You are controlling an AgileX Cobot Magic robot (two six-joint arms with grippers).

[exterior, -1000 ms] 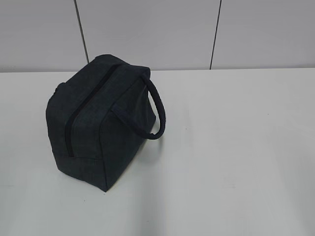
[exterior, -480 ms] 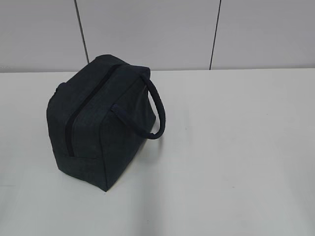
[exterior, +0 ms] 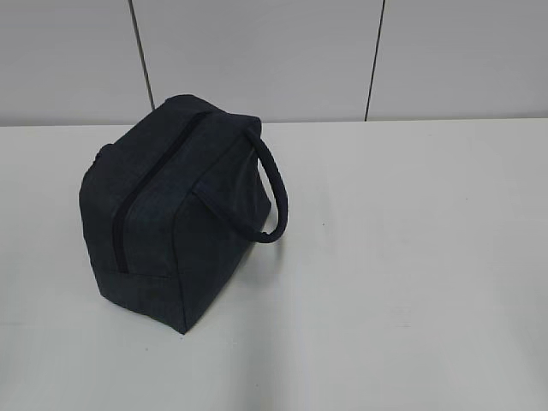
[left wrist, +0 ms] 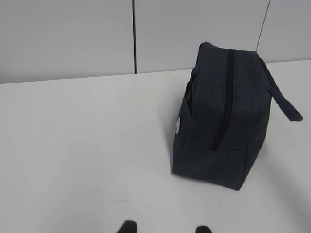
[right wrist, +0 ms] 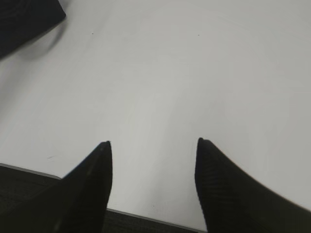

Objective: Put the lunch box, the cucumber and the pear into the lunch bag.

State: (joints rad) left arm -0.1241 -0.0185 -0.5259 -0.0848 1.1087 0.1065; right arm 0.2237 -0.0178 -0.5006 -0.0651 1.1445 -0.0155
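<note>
The dark blue lunch bag [exterior: 175, 214] sits zipped shut on the white desk [exterior: 411, 257] at about nine o'clock, its handle [exterior: 272, 193] looping out at three o'clock, while my left hand [left wrist: 165, 228] and right hand [right wrist: 153, 160] are both partly open and hold nothing.

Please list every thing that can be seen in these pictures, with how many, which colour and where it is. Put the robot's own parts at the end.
lunch bag: one, dark navy, on the left part of the table, zipper shut.
handle: one, dark navy loop, on the bag's right side.
round patch: one, white, on the bag's end face in the left wrist view.
table: one, white, fills the lower part of every view.
wall: pale grey panels with dark seams, behind the table.
lunch box, cucumber, pear: none in view.
left gripper: black jaws apart, only the tips show, at the bottom edge.
right gripper: black jaws apart, above bare table near its front edge.
</note>
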